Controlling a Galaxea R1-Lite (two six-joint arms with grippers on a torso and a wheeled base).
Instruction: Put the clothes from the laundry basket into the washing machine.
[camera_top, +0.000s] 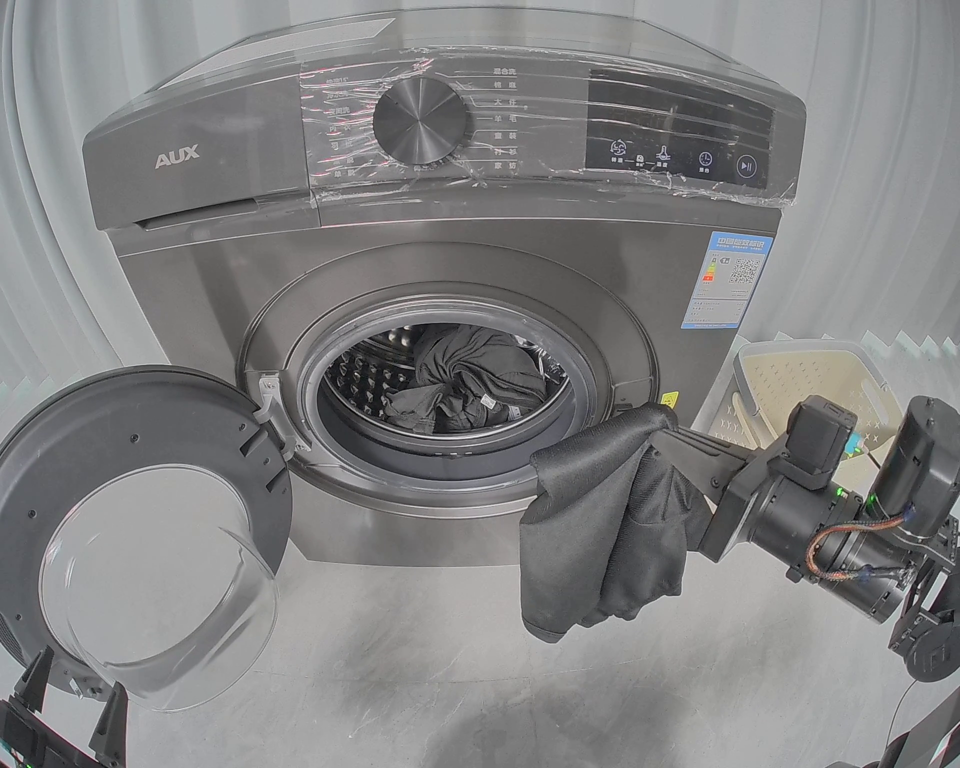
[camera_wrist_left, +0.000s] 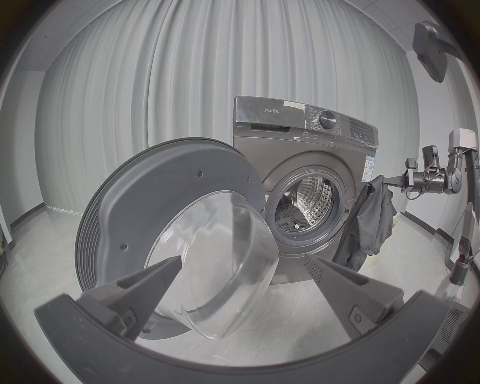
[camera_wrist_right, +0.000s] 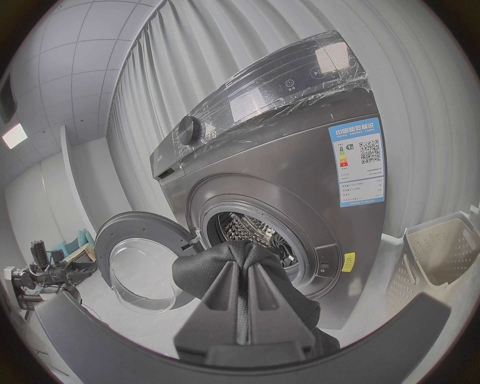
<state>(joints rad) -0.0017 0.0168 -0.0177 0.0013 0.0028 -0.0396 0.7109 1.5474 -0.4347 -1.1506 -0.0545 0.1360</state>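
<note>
My right jaws are clamping tight on a dark garment, dangling it just outside the opening of the washing machine. Other dark clothes are lying in the drum. My left jaws are hanging spread wide, empty, by the door.

Extended right gripper clamped; low left gripper spread.

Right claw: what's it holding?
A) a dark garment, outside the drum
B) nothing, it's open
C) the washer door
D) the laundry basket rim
A: the right claw is shut on a dark garment that hangs in front of the washing machine, not yet inside it.
</note>
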